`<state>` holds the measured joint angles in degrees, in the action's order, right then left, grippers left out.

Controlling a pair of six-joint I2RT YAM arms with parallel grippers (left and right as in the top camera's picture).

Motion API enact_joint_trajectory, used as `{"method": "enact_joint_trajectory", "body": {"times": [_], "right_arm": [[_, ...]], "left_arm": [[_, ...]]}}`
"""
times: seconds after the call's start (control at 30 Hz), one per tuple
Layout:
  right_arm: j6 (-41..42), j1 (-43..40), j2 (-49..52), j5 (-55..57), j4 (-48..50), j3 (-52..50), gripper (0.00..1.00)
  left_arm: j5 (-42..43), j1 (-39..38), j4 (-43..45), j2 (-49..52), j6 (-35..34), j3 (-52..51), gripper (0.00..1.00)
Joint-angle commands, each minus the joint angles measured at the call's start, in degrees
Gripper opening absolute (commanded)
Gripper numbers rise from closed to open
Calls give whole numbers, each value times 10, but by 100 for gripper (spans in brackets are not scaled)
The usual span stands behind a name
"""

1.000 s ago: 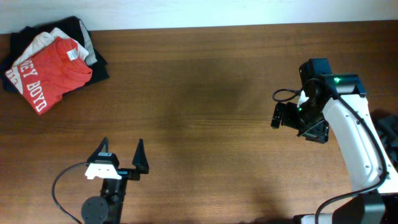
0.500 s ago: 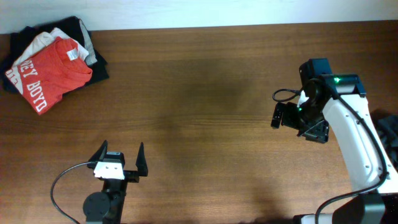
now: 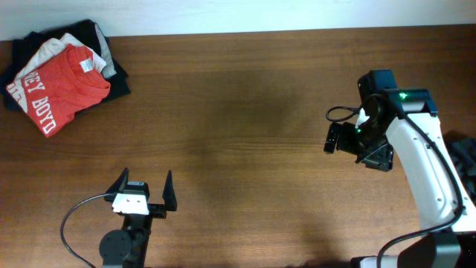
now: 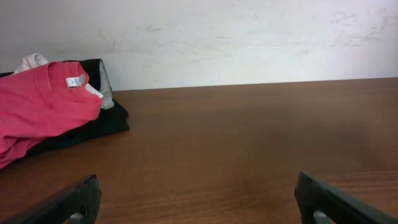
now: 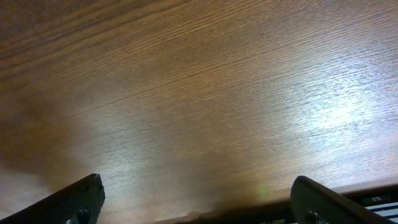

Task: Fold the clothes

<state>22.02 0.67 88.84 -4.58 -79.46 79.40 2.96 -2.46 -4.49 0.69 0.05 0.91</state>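
the clothes sit in the far left corner of the worktop [image 3: 245, 112]. an orange-red t-shirt [image 3: 63, 85] with white lettering lies bunched and partly doubled over on top of a dark charcoal garment [image 3: 119, 83], with a pale piece of cloth showing at the far edge of the heap. from the left wrist view the shirt is a rounded lump with its neck label turned up, not a flat, squared fold. the left end effector [image 3: 145, 184] is at the near left edge with its two fingers spread wide and nothing between them, well apart from the pile. the right end effector [image 5: 196, 208] is over bare wood on the right side, also spread and empty, and farther from the cloth. by my reading no fold is in hand at this moment – the step is the approach to a garment. the next move calls for the left arm to travel toward the far left corner, come in low at the shirt's near edge and pinch one layer only, then drag it out to the open middle – there the right arm can reach a second corner and the cloth can be laid flat.
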Motion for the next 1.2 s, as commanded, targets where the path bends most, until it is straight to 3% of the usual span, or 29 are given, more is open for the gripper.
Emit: {"method": "enact_joint_trajectory", "body": {"times": [0.0,0.37,0.6,0.73,1.0,1.17], "right_arm": [[-2,-3,-70,-3,2,3,99],[-6,-3,-393,53,37,-14,99],[-17,-3,-689,-4,291,-321,99],[-47,-3,-808,-38,442,-474,99],[-48,-3,-887,-44,665,-657,99],[-121,-3,-887,-70,740,-702,98]], "left_arm": [[2,0,1,-4,11,-4,99],[2,0,1,-4,11,-4,99],[2,0,1,-4,11,-4,99],[2,0,1,-4,11,-4,99],[2,0,1,-4,11,-4,99],[2,0,1,-4,11,-4,99]]}}
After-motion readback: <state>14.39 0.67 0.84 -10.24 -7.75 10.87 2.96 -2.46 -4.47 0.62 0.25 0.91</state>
